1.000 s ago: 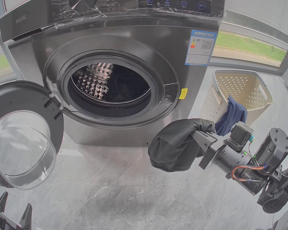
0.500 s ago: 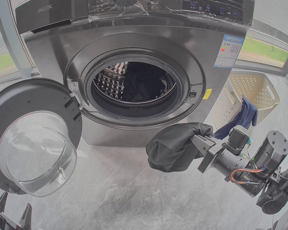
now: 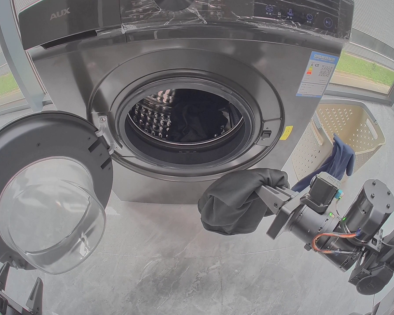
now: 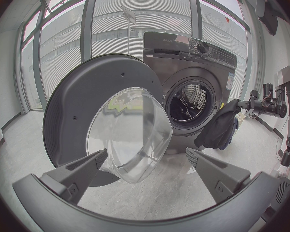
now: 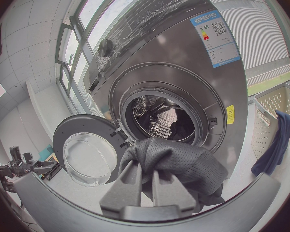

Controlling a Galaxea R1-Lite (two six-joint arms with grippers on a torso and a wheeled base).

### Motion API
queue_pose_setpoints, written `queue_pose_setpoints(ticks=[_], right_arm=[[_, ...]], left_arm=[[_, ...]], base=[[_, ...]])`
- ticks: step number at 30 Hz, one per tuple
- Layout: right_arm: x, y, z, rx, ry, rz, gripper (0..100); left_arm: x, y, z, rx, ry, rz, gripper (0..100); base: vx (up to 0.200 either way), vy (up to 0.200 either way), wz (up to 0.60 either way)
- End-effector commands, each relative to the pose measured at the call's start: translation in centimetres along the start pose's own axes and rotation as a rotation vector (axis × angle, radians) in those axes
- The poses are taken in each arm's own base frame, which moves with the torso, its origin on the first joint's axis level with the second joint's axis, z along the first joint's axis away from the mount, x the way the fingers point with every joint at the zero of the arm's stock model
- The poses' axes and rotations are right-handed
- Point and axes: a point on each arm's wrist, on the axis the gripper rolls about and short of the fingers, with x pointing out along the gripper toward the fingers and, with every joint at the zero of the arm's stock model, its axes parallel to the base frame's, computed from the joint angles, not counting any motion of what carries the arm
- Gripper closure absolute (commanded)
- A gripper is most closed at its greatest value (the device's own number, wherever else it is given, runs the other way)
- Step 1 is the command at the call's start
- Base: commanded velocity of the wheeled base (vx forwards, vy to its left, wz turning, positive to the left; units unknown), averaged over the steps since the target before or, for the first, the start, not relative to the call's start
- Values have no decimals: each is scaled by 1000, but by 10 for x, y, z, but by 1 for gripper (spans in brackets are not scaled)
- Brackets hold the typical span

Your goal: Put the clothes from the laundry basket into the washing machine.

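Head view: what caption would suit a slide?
The right arm's fingers hold a dark garment before the open washing machine; a blue cloth drapes the laundry basket.

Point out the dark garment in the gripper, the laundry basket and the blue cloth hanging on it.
dark garment (image 3: 232, 202), head view, middle of the bundle
laundry basket (image 3: 343, 121), head view, inner wall
blue cloth (image 3: 341, 158), head view, fold draped over the rim

The right arm (image 3: 363, 224) comes in from the lower right of the head view, its wrist stretched out roughly level and aimed toward the robot's left. The right claw (image 3: 263, 194) is pinched tight on a bunched dark grey garment (image 3: 232, 202), with its fingertips buried in the cloth. The left claw (image 3: 22, 271) sits low at the robot's left side, pointing forward, its two fingers spread wide apart.
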Motion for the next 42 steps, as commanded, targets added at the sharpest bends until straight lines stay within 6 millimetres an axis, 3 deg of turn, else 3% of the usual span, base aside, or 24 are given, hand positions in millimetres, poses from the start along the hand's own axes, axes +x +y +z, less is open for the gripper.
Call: queue_pose_setpoints(ticks=[1, 6, 16, 19, 21, 29, 42], right_arm=[[1, 8, -3, 4, 12, 29, 100], [31, 17, -11, 19, -11, 45, 100], [52, 29, -4, 147, -61, 83, 100], [65, 32, -6, 139, -58, 88, 100], [70, 33, -8, 135, -42, 84, 100], [114, 37, -6, 117, -41, 31, 100], [117, 45, 5, 145, -115, 45, 100]], left_arm=[[0, 0, -4, 8, -1, 4, 0], [0, 0, -4, 48, -1, -2, 0], [-1, -1, -1, 62, -27, -16, 0], [-10, -4, 39, 40, -171, -116, 0], [-11, -6, 51, 39, -176, -175, 0], [26, -12, 41, 36, 149, -527, 0], [95, -28, 61, 38, 351, -759, 0]], base=[[0, 0, 0], [0, 0, 0], [0, 0, 0], [0, 0, 0], [0, 0, 0], [0, 0, 0], [0, 0, 0]])
